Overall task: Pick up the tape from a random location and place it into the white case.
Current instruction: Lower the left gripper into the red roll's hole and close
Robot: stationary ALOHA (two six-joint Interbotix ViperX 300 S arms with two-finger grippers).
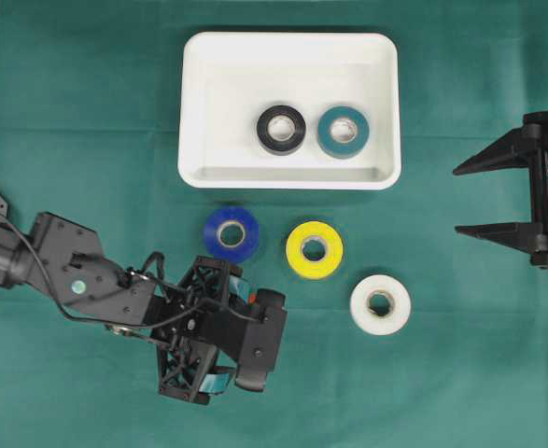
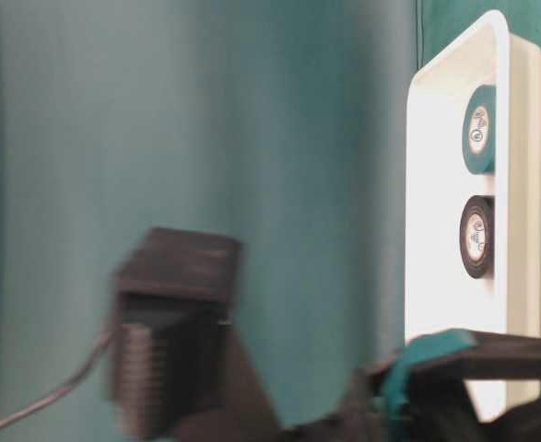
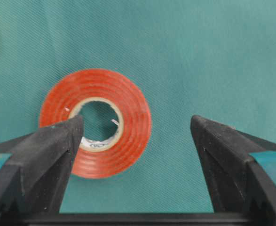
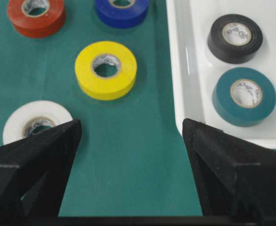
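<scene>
A red tape roll (image 3: 128,141) lies flat on the green cloth under my left gripper (image 3: 137,123). The gripper is open, with its left fingertip (image 3: 58,141) over the roll's hole and its right fingertip well off to the side of the roll. In the overhead view the left gripper (image 1: 219,333) hides this roll. The white case (image 1: 195,112) holds a black roll (image 1: 282,129) and a teal roll (image 1: 343,132). My right gripper (image 1: 456,201) hangs open at the right edge, beside the case, with nothing between its fingers.
Blue (image 1: 231,233), yellow (image 1: 314,249) and white (image 1: 380,304) rolls lie on the cloth in front of the case. The right wrist view shows the red roll (image 4: 35,16), the yellow roll (image 4: 106,69) and the case's near wall (image 4: 185,70).
</scene>
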